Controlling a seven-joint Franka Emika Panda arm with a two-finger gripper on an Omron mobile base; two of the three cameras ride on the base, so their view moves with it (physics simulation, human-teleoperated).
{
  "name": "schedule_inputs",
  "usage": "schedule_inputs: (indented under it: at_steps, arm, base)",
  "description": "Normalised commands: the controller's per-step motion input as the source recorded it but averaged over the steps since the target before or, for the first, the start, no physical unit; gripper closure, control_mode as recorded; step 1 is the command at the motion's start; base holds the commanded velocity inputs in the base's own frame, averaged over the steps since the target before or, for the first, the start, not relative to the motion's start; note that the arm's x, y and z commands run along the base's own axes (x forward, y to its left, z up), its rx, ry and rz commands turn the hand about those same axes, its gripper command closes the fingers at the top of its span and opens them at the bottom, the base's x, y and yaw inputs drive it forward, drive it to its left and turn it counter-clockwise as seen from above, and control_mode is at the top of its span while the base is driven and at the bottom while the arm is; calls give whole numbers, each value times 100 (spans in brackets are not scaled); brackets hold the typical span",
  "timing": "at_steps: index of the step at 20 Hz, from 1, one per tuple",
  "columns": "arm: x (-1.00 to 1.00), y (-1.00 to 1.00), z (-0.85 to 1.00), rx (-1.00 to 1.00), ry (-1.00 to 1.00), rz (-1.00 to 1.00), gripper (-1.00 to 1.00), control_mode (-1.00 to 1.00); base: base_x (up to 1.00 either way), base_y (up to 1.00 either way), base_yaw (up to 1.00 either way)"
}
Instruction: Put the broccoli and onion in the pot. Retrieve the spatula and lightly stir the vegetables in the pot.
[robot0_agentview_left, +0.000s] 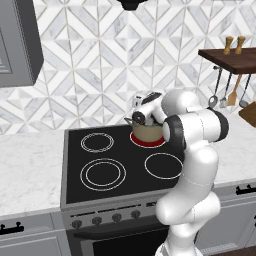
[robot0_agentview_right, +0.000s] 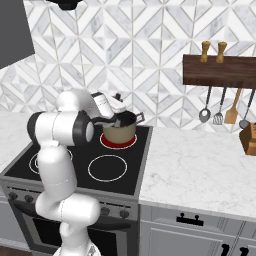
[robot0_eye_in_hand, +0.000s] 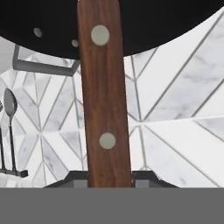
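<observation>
My gripper (robot0_eye_in_hand: 109, 177) is clenched on the spatula (robot0_eye_in_hand: 104, 96), its handle running to twelve o'clock into the pot (robot0_agentview_right: 120, 131).

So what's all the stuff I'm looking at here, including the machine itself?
Tan round cooking pot: one, beige with dark rim, on the glowing red back burner.
Black glass stovetop: one, white burner rings, between the counters.
White marble counter: both sides of the stove.
Brown-handled spatula: one, riveted wooden handle, gripped, reaching toward the pot's dark mouth.
Dark wooden wall shelf: one, right of the stove.
Wooden shakers: two, on the shelf.
Hanging utensils: four, steel and one light wooden, under the shelf.
Grey drawers: black handles, below the counter.
White robot arm: one, dark joints.
End effector: shut on the spatula, over the pot.
</observation>
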Motion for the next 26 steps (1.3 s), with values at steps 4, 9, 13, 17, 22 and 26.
schedule_inputs:
  at_steps: [4, 9, 13, 17, 22, 26]
  arm:
    - [0, -2, -67, -7, -9, 0, 100, -100]
    - [1, -7, -45, -4, -27, -1, 100, -100]
    - [2, -9, -11, -7, -17, 0, 100, -100]
    - [0, -13, -1, -1, 0, 0, 100, -100]
    - [0, -18, 12, -1, 9, 0, 100, -100]
    - [-1, -12, 52, -1, 21, 0, 100, -100]
  base:
    - [0, 0, 0]
    - [0, 0, 0]
    - [0, 0, 0]
    - [0, 0, 0]
    - [0, 0, 0]
    - [0, 0, 0]
